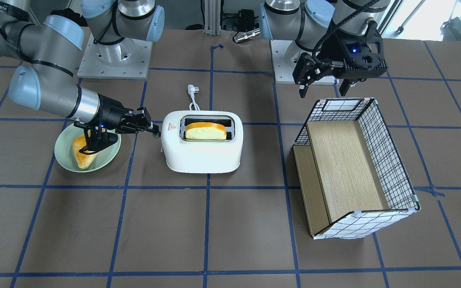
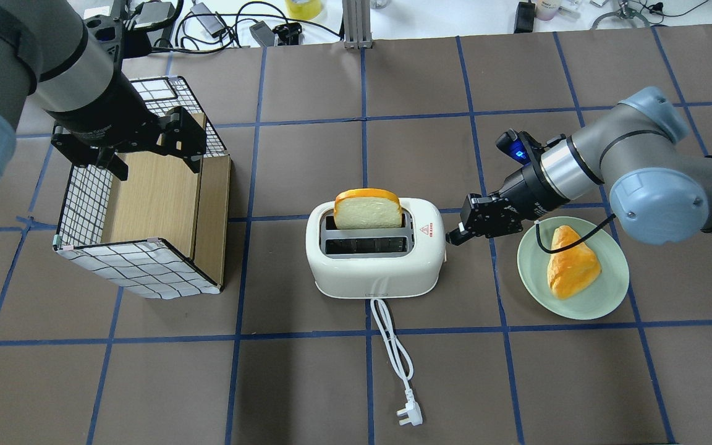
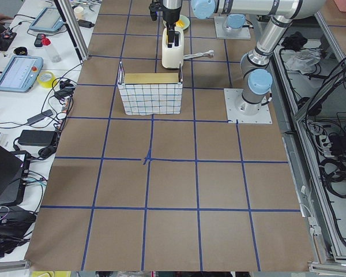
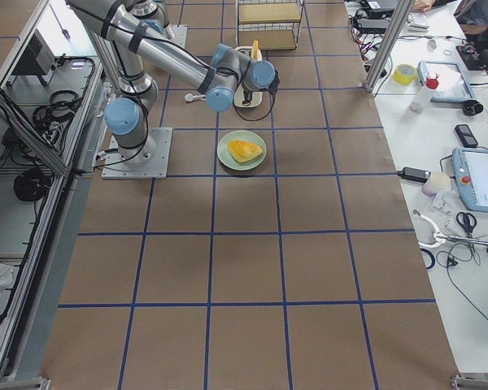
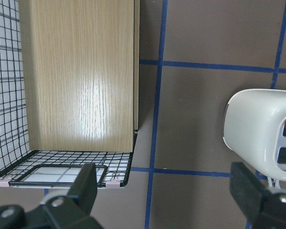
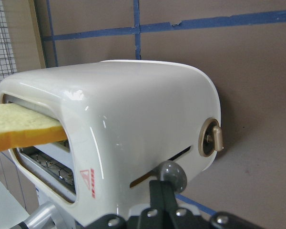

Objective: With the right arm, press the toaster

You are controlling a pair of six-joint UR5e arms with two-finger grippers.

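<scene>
Toaster: the white toaster (image 2: 373, 256) stood near the middle of the desk (image 2: 578, 383), square to the blue tape grid, with its lever end facing the robot's right.
Slots: a bread slice (image 2: 367, 210) stood high out of the slot farther from the robot.
Right tool: the right tool (image 2: 455, 237) lay nearly level at the toaster's lever end, its fingers pressed together and pinching nothing.
Lever: the wrist view showed the grey lever knob (image 6: 170, 174) right at the closed fingertips (image 6: 161, 191); I could not tell whether they touched.
Dial: a beige dial (image 6: 212, 138) sat on the same end, clear of the tool.
Plate: a green plate (image 2: 603, 303) with a wedge of bread (image 2: 572, 262) sat just beside the toaster, below the right wrist.
Left tool: the left tool (image 2: 155, 164) hung spread wide above the back edge of the wire crate (image 2: 139, 272), gripping nothing.
Open room: bare desk lay between the crate and the toaster.
Cord: the white cord (image 2: 393, 346) ran from the toaster toward the robot and ended in a loose plug (image 2: 410, 417).
</scene>
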